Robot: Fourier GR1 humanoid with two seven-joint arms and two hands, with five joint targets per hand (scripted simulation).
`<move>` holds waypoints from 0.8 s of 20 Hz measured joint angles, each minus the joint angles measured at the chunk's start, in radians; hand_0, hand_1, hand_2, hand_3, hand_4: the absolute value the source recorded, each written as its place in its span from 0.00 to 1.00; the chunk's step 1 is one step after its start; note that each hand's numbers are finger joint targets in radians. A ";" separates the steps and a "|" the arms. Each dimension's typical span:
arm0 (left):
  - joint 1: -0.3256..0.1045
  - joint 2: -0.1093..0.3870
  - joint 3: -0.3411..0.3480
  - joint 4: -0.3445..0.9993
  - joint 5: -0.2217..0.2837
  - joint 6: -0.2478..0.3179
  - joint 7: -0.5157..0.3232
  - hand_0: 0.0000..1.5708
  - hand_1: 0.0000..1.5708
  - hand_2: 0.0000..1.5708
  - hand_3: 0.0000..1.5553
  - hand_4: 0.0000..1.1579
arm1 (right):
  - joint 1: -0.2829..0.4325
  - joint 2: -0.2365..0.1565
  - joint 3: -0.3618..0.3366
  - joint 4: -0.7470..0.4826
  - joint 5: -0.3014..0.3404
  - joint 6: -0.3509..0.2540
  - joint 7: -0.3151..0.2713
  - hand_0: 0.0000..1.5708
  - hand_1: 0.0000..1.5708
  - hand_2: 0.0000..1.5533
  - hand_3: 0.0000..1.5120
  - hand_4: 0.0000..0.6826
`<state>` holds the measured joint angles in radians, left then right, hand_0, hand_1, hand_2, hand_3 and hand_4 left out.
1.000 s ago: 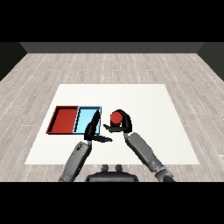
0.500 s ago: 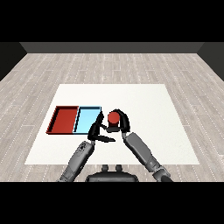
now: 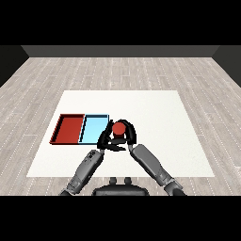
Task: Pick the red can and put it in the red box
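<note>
Unlabelled red can in right hand

Only one view is given, taken from the robot's head. The table is looked down on and forward across, from fairly far back, so its whole top is seen, with floor beyond and both forearms entering from the lower corners.

- I see one red can.
- I see two trays (side by side): one red tray and one light blue tray.
- I have two hands here: my left hand and my right hand.
- There is one white table.
</note>
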<state>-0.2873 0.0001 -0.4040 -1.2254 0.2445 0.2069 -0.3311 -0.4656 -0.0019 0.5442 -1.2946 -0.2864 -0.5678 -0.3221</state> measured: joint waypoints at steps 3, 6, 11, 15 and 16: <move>0.002 0.000 -0.037 -0.011 0.022 0.024 -0.010 0.00 0.00 0.00 0.00 0.00 | -0.016 0.001 0.020 0.000 -0.029 -0.012 -0.001 0.94 0.94 0.93 0.91 0.91; -0.023 0.000 -0.053 0.016 0.040 0.033 -0.028 0.00 0.00 0.00 0.00 0.00 | -0.032 0.001 0.039 0.009 -0.051 -0.026 -0.011 0.95 0.95 0.93 0.91 0.90; -0.034 0.004 -0.061 0.037 0.058 0.029 -0.051 0.00 0.00 0.00 0.00 0.00 | -0.045 -0.001 0.047 0.010 -0.051 -0.020 0.004 0.94 0.94 0.94 0.91 0.93; -0.040 0.007 -0.046 0.019 0.041 0.029 -0.027 0.00 0.00 0.00 0.00 0.25 | -0.059 0.000 0.069 0.001 -0.059 -0.034 0.022 0.95 0.95 0.94 0.91 0.94; -0.050 0.006 -0.046 0.032 0.035 0.032 -0.029 0.00 0.00 0.00 0.00 0.37 | -0.057 0.000 0.071 0.008 -0.058 -0.031 0.013 0.93 0.93 0.93 0.90 0.92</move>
<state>-0.3370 0.0061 -0.4497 -1.1931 0.2794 0.2392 -0.3604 -0.5223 -0.0020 0.6154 -1.2863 -0.3446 -0.5984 -0.3094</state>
